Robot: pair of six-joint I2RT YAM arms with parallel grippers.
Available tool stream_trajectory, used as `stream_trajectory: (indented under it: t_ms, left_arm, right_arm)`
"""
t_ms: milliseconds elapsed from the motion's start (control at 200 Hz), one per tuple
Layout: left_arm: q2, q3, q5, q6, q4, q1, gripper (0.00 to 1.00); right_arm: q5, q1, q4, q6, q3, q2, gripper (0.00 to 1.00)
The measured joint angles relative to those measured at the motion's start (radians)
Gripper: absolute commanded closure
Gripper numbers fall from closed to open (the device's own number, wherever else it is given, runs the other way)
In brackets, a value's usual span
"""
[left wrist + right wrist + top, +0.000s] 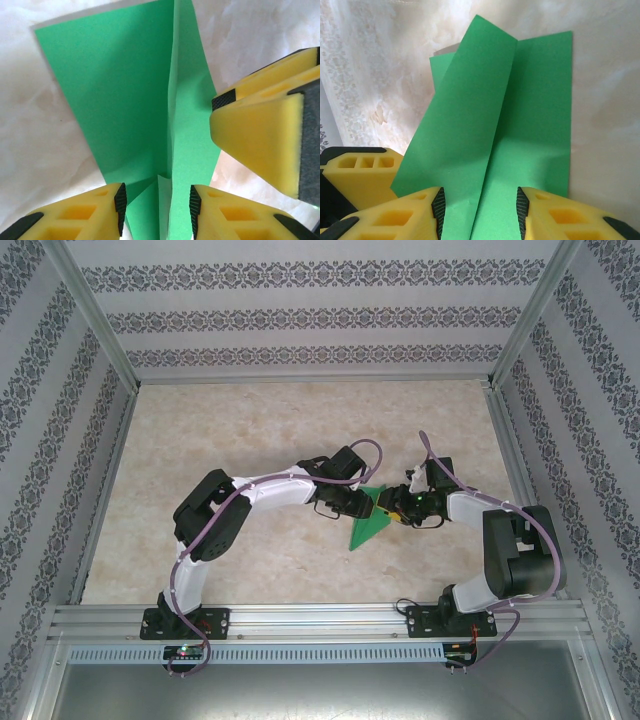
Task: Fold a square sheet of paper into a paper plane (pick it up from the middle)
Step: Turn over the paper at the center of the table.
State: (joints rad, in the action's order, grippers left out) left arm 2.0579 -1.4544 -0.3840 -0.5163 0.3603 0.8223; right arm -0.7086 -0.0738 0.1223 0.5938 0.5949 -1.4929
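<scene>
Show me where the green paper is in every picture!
Top external: the green paper lies just right of the middle of the table.
Left wrist: it runs from the top down the middle, ending between the fingers of the left gripper.
Right wrist: it runs up the middle from between the fingers of the right gripper.
Shared landmark: the beige marbled table under it.

You have a pale, marble-patterned table top (pixel 300 420) under even, soft light. Around it stand three walls (pixel 320 310) papered in white with dark floral bands, joined by bare metal posts (pixel 99 325). A metal rail (pixel 320 618) runs along your near edge, with a grey slotted strip (pixel 320 652) just below it.
</scene>
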Motion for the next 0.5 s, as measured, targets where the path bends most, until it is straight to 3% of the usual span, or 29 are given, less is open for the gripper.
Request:
stream_trajectory:
  t_ms: [285, 500]
  left_arm:
    - [0.0, -0.001, -0.008, 0.009, 0.026, 0.0, 0.73]
    - [0.011, -0.005, -0.052, 0.008, 0.026, 0.0, 0.76]
  right_arm:
    - [0.0, 0.0, -0.008, 0.0, -0.002, 0.0, 0.56]
    - [0.0, 0.0, -0.011, 0.0, -0.003, 0.0, 0.56]
